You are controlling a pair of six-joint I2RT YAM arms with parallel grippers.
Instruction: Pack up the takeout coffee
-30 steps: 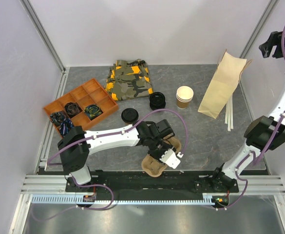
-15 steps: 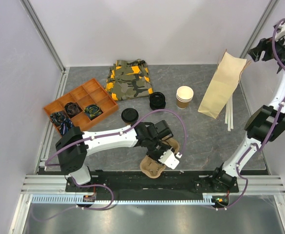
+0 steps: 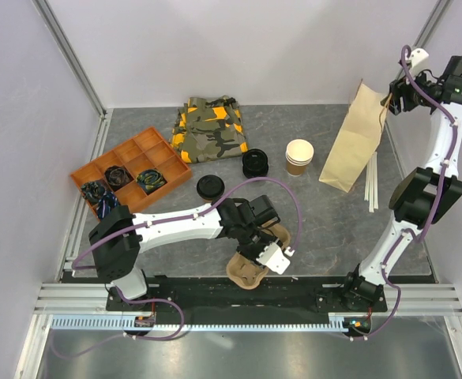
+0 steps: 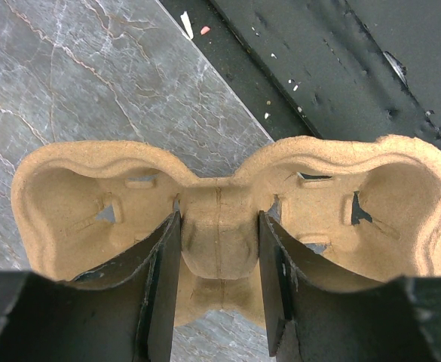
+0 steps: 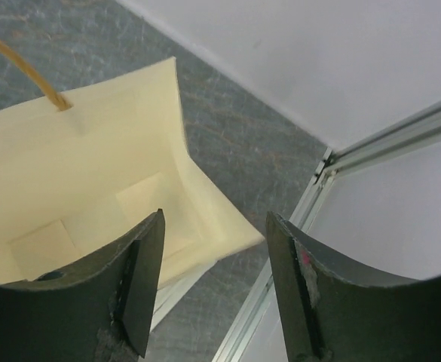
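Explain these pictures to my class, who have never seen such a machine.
Two robot arms with two-finger grippers stand at the near edge of a table. One picture looks down from above; the other two come from cameras on each wrist. The left gripper clamps a pulp cup carrier. The right gripper, jaws apart, hovers at the open mouth of a paper bag. On the table lie a lidded coffee cup, a loose lid, stacked cups, a camouflage cloth and an orange tray.
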